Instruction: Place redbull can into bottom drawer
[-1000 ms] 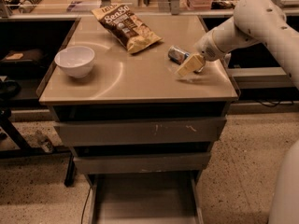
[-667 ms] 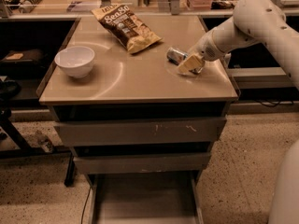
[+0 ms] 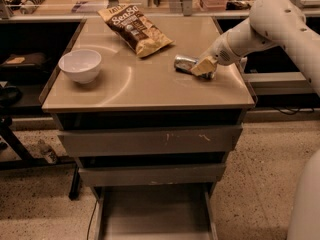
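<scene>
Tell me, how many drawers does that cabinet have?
3: top drawer and middle drawer, both shut; bottom drawer pulled out, near the floor. The pincer is at the redbull can on the tabletop.

A white bowl (image 3: 80,65) stands upright on the left part of the beige table top (image 3: 150,91). A brown chip bag (image 3: 135,29) lies flat near the back edge, well apart from the bowl, with its lower end turned to the right. Under the top are two flat grey drawer fronts (image 3: 150,141), one above the other. The floor (image 3: 265,184) is speckled, and a dark cable (image 3: 295,112) lies on it at the right.
</scene>
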Controlling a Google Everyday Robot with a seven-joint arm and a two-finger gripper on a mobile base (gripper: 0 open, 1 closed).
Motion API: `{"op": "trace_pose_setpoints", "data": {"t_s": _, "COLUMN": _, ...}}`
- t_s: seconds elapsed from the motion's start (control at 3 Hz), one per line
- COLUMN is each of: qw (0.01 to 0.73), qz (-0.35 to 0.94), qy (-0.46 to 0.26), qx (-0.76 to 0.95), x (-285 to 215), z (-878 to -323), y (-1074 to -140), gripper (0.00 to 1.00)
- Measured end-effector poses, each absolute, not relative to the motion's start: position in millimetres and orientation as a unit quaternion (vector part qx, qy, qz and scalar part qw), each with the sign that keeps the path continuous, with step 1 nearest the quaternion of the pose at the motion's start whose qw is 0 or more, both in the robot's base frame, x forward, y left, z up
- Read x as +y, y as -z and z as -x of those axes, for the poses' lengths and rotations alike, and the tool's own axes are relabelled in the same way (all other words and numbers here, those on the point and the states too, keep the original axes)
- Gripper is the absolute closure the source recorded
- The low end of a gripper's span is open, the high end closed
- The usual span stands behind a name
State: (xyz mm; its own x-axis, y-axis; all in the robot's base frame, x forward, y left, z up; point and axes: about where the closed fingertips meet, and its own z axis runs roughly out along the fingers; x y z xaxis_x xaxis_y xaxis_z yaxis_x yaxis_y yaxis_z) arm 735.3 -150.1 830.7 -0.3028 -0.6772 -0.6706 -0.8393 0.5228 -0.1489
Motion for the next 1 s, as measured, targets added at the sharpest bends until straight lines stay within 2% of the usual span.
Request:
{"op": "trace_pose_setpoints", "data": {"t_s": 0.33, "qw": 0.351, "qz": 0.475, "qy": -0.115, "qx": 0.799, "x": -150, "z": -735, "y": -831, "gripper": 1.0}}
{"op": "trace_pose_setpoints", "data": {"t_s": 0.67, "qw": 0.354, "qz": 0.483, "qy": -0.119, "qx": 0.792, "x": -148, "z": -729, "y": -832, "gripper": 1.0}}
{"op": "trace_pose_setpoints", "data": {"t_s": 1.0, "qw": 0.366, "qz": 0.504, "qy": -0.127, "qx": 0.772, "x": -145, "z": -695, "y": -844, "gripper": 1.0}}
